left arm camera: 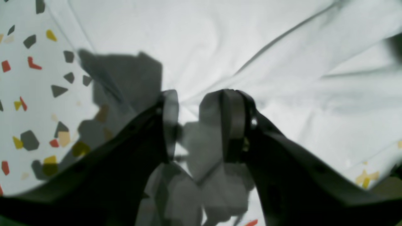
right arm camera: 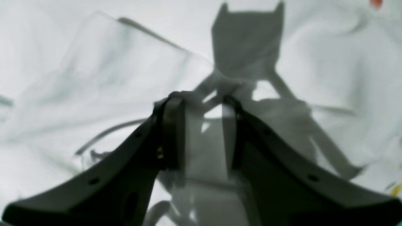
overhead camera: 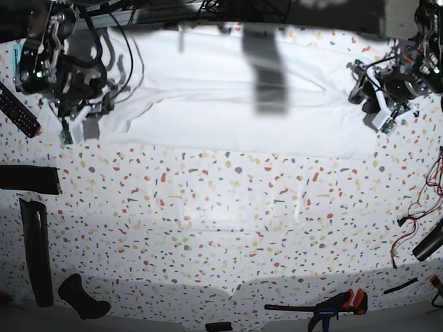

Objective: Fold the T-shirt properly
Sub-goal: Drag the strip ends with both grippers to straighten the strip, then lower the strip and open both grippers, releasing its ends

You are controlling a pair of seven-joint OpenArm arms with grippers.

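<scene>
The white T-shirt (overhead camera: 228,117) lies spread in a wide band across the far side of the speckled table (overhead camera: 221,228). My left gripper (overhead camera: 379,114) is at the shirt's right end. In the left wrist view its fingers (left arm camera: 194,97) stand part open above the cloth (left arm camera: 220,37), wrinkles running out from the tips. My right gripper (overhead camera: 76,124) is at the shirt's left end. In the right wrist view its fingers (right arm camera: 201,100) stand part open above the shirt (right arm camera: 94,78), and a thin flap stands up to the left.
A black remote (overhead camera: 17,111) lies at the far left edge. Black bars (overhead camera: 34,249) and a black handle (overhead camera: 83,297) lie at the front left. A clamp (overhead camera: 332,304) lies at the front right. Loose wires (overhead camera: 415,221) trail at the right edge.
</scene>
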